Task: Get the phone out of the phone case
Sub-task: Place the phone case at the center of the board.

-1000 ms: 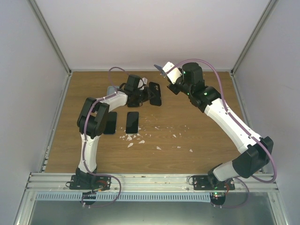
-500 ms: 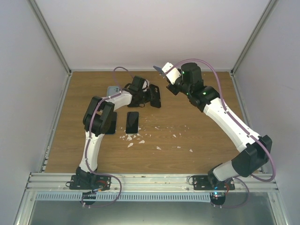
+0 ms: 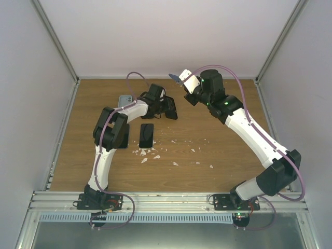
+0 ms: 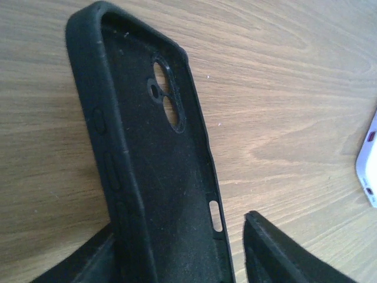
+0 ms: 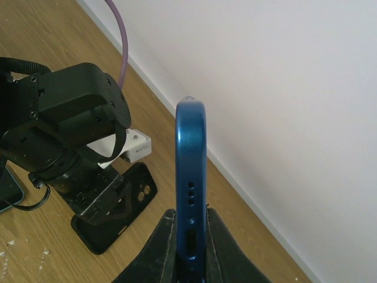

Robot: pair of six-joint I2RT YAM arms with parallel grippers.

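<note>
Below, case (image 4: 159, 177) end cut off (phone (image 5: 190, 165) seen edge-on).

- Left arm (image 3: 101, 161): white tubular links joined by bulky black joint housings.
- Right arm (image 3: 259, 140): the same white links and black joints, with small green lights on the black housings near its wrist.
- Left cable (image 3: 136, 73): thin and purple, looping clear of the arm.
- Right cable (image 3: 236, 78): purple too, running the arm's whole length.
- Left base (image 3: 96, 199) and right base (image 3: 231, 201): black, with purple wiring curling beneath.
- Left gripper (image 3: 168, 107): black, boxy, round-cornered body with small screw heads.
- Right gripper (image 3: 178, 79): white block behind black, wedge-shaped fingers (image 5: 154, 256).
</note>
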